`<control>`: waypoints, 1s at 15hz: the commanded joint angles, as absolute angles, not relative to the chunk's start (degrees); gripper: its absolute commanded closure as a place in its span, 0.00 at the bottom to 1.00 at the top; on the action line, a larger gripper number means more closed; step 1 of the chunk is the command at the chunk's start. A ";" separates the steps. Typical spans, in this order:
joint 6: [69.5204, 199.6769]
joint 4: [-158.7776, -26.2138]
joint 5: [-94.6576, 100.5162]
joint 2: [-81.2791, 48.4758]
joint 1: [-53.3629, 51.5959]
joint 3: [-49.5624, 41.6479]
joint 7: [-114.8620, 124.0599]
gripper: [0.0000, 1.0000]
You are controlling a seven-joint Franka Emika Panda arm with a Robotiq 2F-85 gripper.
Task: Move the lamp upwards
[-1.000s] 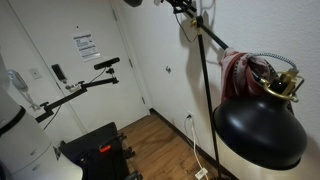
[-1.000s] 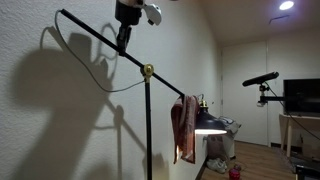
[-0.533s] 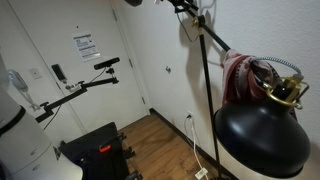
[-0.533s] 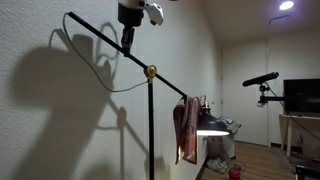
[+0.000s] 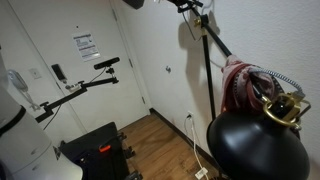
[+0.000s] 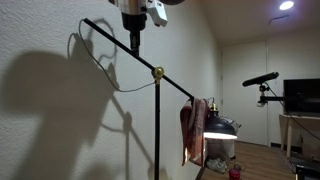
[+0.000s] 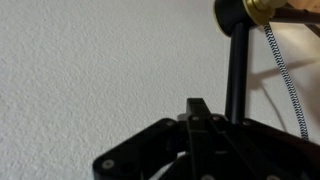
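The lamp shows in both exterior views: thin black pole (image 5: 207,90) (image 6: 157,135), brass joint (image 6: 157,72), long black arm (image 6: 110,40) and glossy black dome shade (image 5: 258,152) (image 6: 219,128) with a brass fitting (image 5: 285,108). My gripper (image 6: 133,42) comes down from the top and is shut on the arm's back part, left of the joint. In the wrist view my gripper (image 7: 198,108) has its jaws together. The pole (image 7: 237,75) and brass joint (image 7: 262,10) stand just beyond it, against a white wall.
A red cloth (image 5: 238,78) (image 6: 190,130) hangs behind the shade. A black jointed stand arm with a small box head (image 5: 105,63) (image 6: 262,78) stands apart. A door with a paper notice (image 5: 85,44), a black cart (image 5: 95,150) and a monitor (image 6: 302,95) are nearby.
My gripper and the whole lamp have shifted right in an exterior view. The dome shade has sunk lower and looms larger in the other.
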State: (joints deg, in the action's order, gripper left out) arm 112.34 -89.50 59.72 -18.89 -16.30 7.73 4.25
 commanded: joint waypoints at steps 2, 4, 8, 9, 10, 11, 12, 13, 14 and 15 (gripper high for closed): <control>111.36 -88.63 58.88 -23.40 -16.29 8.86 2.18 1.00; 111.74 -88.82 58.54 -23.42 -16.01 9.05 0.38 1.00; 114.31 -90.22 59.01 -22.71 -15.87 9.77 -5.36 1.00; 114.47 -90.47 59.32 -22.56 -16.02 10.01 -7.24 1.00; 114.73 -90.57 59.56 -22.52 -16.14 10.29 -9.04 1.00; 115.05 -90.64 59.49 -22.49 -16.11 10.55 -10.81 1.00; 115.29 -90.73 59.69 -22.46 -16.10 10.76 -12.33 1.00; 115.52 -90.73 59.77 -22.47 -16.01 10.92 -13.75 1.00; 115.61 -90.79 59.88 -22.46 -15.90 10.99 -15.27 1.00; 115.19 -90.88 60.33 -22.47 -15.92 10.94 -16.74 1.00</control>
State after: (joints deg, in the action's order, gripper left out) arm 112.24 -89.09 61.00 -19.44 -16.29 9.80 -14.63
